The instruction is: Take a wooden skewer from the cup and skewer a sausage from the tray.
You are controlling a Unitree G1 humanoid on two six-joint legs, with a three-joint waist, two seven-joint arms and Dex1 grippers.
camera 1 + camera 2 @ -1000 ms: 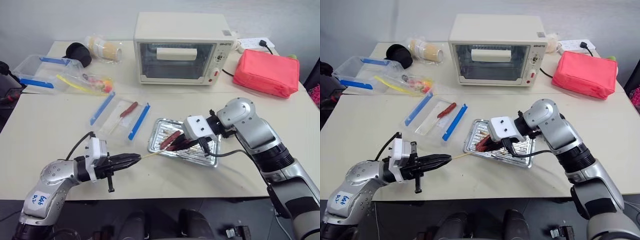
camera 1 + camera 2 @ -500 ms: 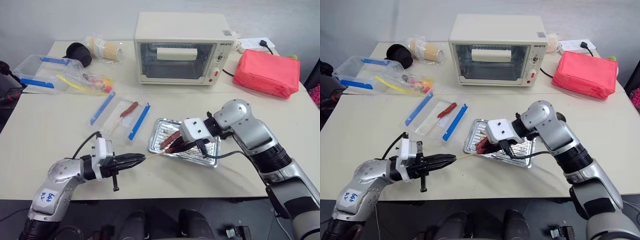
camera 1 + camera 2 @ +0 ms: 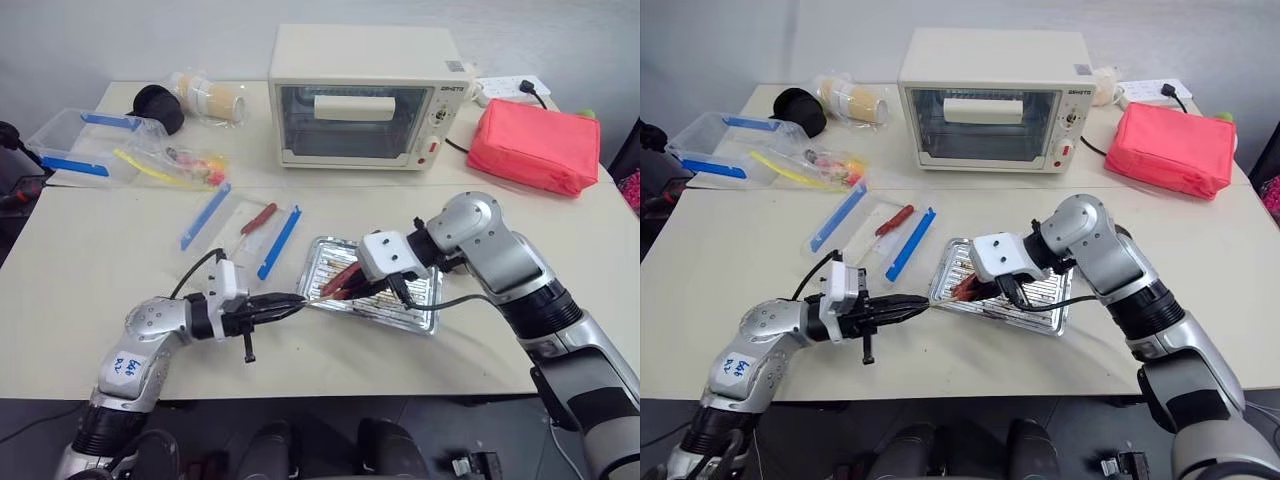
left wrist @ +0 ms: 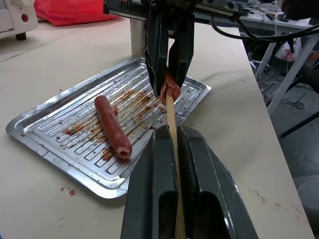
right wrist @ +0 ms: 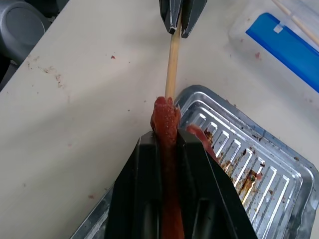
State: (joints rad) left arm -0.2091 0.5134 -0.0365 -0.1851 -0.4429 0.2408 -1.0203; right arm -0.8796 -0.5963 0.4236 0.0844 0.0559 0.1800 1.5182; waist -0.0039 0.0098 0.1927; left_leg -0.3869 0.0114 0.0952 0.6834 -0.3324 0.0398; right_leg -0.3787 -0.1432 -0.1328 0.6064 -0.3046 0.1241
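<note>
Oven [image 3: 363,95] behind, plastic box left of tray [image 3: 375,290]

L pincer [image 3: 923,303] w/ wooden skewer [image 3: 937,300] meets sausage [image 3: 967,288] in R pincer [image 3: 970,289] over tray [image 3: 1040,308].

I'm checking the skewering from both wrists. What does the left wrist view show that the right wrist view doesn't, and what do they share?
Left wrist view only: the whole of the second sausage lying loose on the tray's ribbed floor, and a red bag far back on the table.

Right wrist view only: a blue-edged plastic box past the tray.

Both: the wooden skewer clamped in the left gripper, its tip entering the end of the sausage held in the right gripper above the tray.
</note>
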